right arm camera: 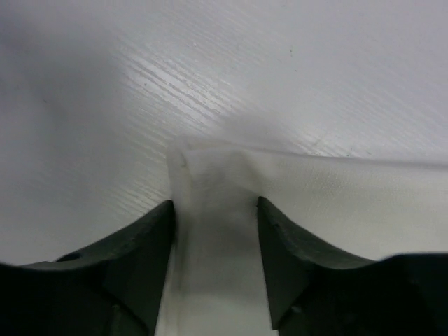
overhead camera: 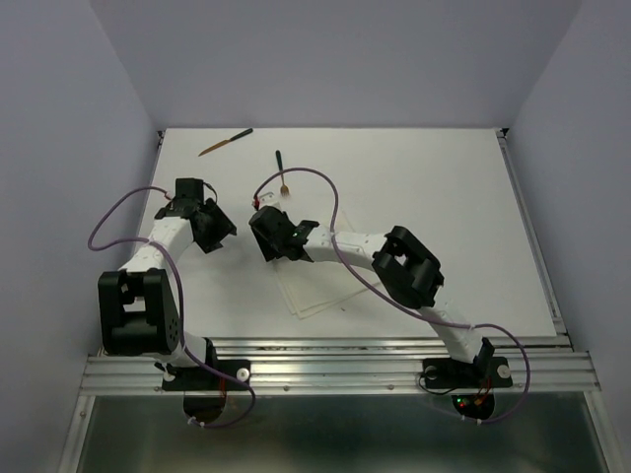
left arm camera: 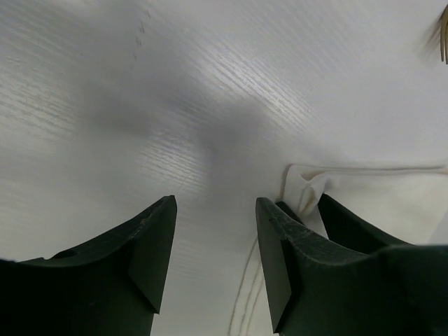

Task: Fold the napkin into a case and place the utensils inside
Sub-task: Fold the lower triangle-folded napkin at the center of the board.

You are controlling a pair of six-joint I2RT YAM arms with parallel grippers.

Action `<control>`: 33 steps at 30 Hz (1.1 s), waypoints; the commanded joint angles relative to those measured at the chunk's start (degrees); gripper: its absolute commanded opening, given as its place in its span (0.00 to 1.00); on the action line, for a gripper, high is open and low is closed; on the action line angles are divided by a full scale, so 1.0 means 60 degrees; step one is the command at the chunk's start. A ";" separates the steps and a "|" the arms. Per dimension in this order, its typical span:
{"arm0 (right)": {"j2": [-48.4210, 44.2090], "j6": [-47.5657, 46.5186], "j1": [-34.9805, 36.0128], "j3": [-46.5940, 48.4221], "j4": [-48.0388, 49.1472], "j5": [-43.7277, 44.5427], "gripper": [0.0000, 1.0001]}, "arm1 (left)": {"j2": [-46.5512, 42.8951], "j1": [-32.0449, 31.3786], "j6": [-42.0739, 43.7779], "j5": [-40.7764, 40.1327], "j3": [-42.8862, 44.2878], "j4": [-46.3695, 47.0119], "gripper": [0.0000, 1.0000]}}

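The white napkin (overhead camera: 320,291) lies flat near the table's front middle, partly under my right arm. My right gripper (overhead camera: 271,236) is at its far left corner. In the right wrist view the open fingers (right arm camera: 215,203) straddle that puckered corner of the napkin (right arm camera: 336,196), with cloth between them. My left gripper (overhead camera: 212,225) hovers open just left of it over bare table (left arm camera: 215,203), holding nothing; the napkin's corner (left arm camera: 378,196) shows to its right. The utensils lie at the back: a knife (overhead camera: 225,142) and a fork (overhead camera: 281,169).
Purple cables (overhead camera: 325,212) loop over both arms. The white table (overhead camera: 444,187) is walled by grey panels, with a metal rail (overhead camera: 335,367) along the near edge. Fork tines (left arm camera: 444,35) peek into the left wrist view's top right.
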 commanded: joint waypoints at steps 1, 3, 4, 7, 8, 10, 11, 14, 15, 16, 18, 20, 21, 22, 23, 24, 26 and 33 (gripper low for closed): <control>0.0412 0.0177 0.0130 0.0229 -0.0144 0.0280 0.44 | -0.0415 0.0028 0.0085 0.0135 -0.0170 0.0113 0.60; 0.0426 0.0206 0.0130 0.0229 -0.0085 0.0221 0.32 | -0.0459 0.0028 0.0041 0.0194 -0.0243 0.0172 0.60; 0.0397 0.0206 0.0130 0.0229 -0.0012 0.0148 0.28 | -0.0459 0.0014 0.0041 0.0267 -0.0316 0.0245 0.60; 0.0149 0.0060 0.0130 0.0069 0.0237 -0.0349 0.13 | -0.0518 -0.0001 0.0026 0.0574 -0.0477 0.0377 0.61; 0.0018 0.0030 0.0130 -0.0034 0.0528 -0.0728 0.09 | -0.0532 -0.0001 0.0040 0.0792 -0.0594 0.0508 0.63; -0.0436 -0.0043 0.0028 -0.0589 0.1156 -0.1329 0.06 | -0.0503 -0.0074 0.0172 0.1144 -0.0726 0.0684 0.68; -0.0612 0.0029 -0.0074 -0.0969 0.1320 -0.1723 0.03 | -0.0431 -0.0118 0.0201 0.1509 -0.0770 0.0845 0.70; -0.1023 0.0191 -0.0178 -0.1396 0.1818 -0.2559 0.01 | -0.0284 -0.0601 0.0202 0.2023 -0.0800 0.1109 0.80; -0.1082 0.0278 -0.0294 -0.1557 0.1863 -0.2736 0.01 | -0.0197 -0.0718 0.0144 0.2156 -0.0829 0.1212 0.83; -0.1184 0.0294 -0.0295 -0.1674 0.2023 -0.2956 0.01 | -0.0138 -0.0748 0.0085 0.2433 -0.0902 0.1459 0.85; -0.1302 0.0250 -0.0295 -0.1894 0.2171 -0.3104 0.01 | -0.0064 -0.0777 -0.0149 0.2698 -0.1019 0.1739 0.88; -0.1419 0.0250 -0.0295 -0.2129 0.2288 -0.3221 0.01 | -0.0035 -0.0821 -0.0267 0.2976 -0.1093 0.2076 0.91; -0.1477 0.0250 -0.0295 -0.2231 0.2361 -0.3222 0.01 | 0.0023 -0.0865 -0.0340 0.2992 -0.1093 0.2135 0.92; -0.1536 0.0264 -0.0295 -0.2348 0.2463 -0.3222 0.01 | 0.0068 -0.0894 -0.0369 0.2992 -0.1093 0.2179 0.92; -0.1609 0.0279 -0.0295 -0.2494 0.2624 -0.3222 0.01 | 0.0184 -0.0953 -0.0370 0.2992 -0.1035 0.2179 0.92; -0.1624 0.0308 -0.0295 -0.2510 0.2626 -0.3222 0.01 | 0.0243 -0.0968 -0.0384 0.3006 -0.1006 0.2179 0.92; -0.1654 0.0323 -0.0295 -0.2525 0.2626 -0.3497 0.01 | 0.0331 -0.0982 -0.0428 0.2992 -0.1005 0.2165 0.92; -0.1858 0.0352 -0.0295 -0.2715 0.2786 -0.3441 0.01 | 0.0434 -0.0982 -0.0838 0.2816 -0.1313 0.2003 0.85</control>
